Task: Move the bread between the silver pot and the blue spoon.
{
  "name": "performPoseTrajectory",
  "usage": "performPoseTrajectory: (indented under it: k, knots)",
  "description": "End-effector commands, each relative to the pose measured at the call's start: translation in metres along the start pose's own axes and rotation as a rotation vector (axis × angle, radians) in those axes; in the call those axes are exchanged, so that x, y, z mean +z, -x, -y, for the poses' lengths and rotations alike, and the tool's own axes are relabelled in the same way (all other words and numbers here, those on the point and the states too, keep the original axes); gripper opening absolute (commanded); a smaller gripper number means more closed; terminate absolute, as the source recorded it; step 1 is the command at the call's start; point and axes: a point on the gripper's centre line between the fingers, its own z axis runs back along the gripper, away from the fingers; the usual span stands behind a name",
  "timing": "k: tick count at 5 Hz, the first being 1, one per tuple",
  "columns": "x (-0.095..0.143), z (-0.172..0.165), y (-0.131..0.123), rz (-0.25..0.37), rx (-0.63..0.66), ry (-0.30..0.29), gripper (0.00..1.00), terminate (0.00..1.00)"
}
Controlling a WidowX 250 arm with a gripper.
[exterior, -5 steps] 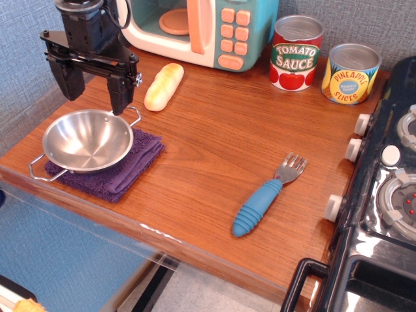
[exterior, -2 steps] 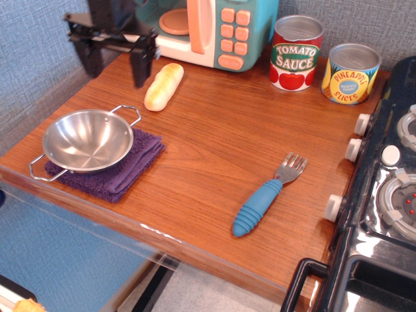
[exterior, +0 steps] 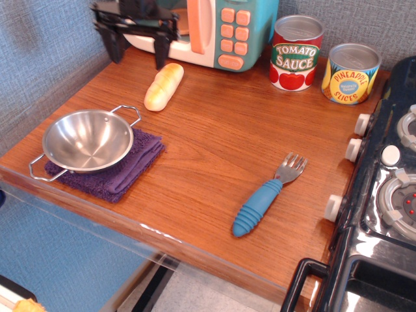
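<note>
At far left, the silver pot (exterior: 88,140) is sitting on a folded purple cloth (exterior: 123,170) near the front corner of the table (exterior: 221,123), the cloth likely serving to keep it from sliding. Behind it, the claw (exterior: 136,44) is hanging above the back edge with its two dark fingers spread apart and holding nothing. Just right of the claw and below it, the bread (exterior: 164,86) is lying flat and diagonal on the table, ungrasped and well apart from the pot. A toy microwave (exterior: 208,29) is standing close behind, which may be crowding an approach from the rear. The open wood in the middle is offering an unobstructed target area. Further right, the blue spoon (exterior: 268,195) is lying diagonally, tines pointing away. Two cans (exterior: 325,62) are standing at the back, and a toy stove (exterior: 390,182) is bordering the right edge.
</note>
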Motion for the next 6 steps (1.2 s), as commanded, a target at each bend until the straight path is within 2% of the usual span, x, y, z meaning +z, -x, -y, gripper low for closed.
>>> performPoseTrajectory:
  k: [1,2,4,5,6]
  knots:
    - [-0.020,0.001,-0.036,-0.011,0.034,-0.043,1.00,0.00]
    - [-0.036,-0.002,-0.039,-0.047,0.053,-0.059,1.00,0.00]
    - [-0.051,-0.005,-0.035,-0.100,0.062,-0.057,1.00,0.00]
    - [-0.038,-0.007,-0.035,-0.057,0.069,-0.025,0.00,0.00]
    - [-0.015,-0.003,-0.036,0.008,0.056,0.022,0.00,0.00]
